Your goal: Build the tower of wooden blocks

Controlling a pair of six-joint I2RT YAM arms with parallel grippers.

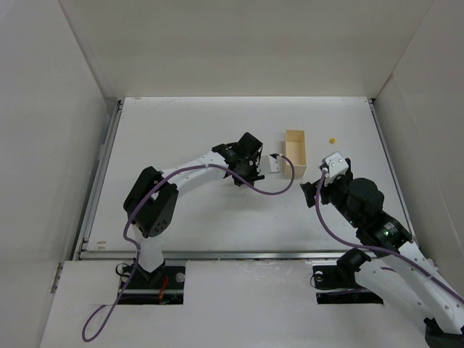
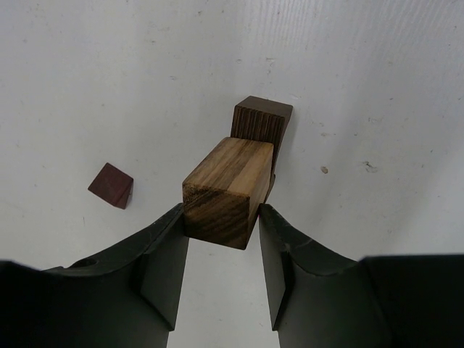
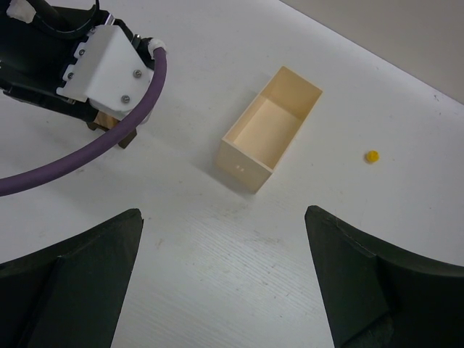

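Observation:
In the left wrist view my left gripper [image 2: 221,216] is part open around a light brown wood block [image 2: 228,181], one finger on each side. The block sits against and partly over a dark brown striped block [image 2: 261,119] on the white table; this pair is the wood block tower as it stands. A small dark reddish-brown piece [image 2: 111,185] lies apart to the left. In the top view the left gripper [image 1: 250,165] is left of the cream box and hides the blocks. My right gripper [image 3: 223,214] is open and empty above bare table; it also shows in the top view [image 1: 316,190].
A pale cream open box [image 3: 239,163] stands right of the left gripper, also in the top view [image 1: 296,168]. A tiny yellow bead [image 3: 372,156] lies beyond it. The left arm's purple cable [image 3: 138,109] hangs near the blocks. White walls enclose the table.

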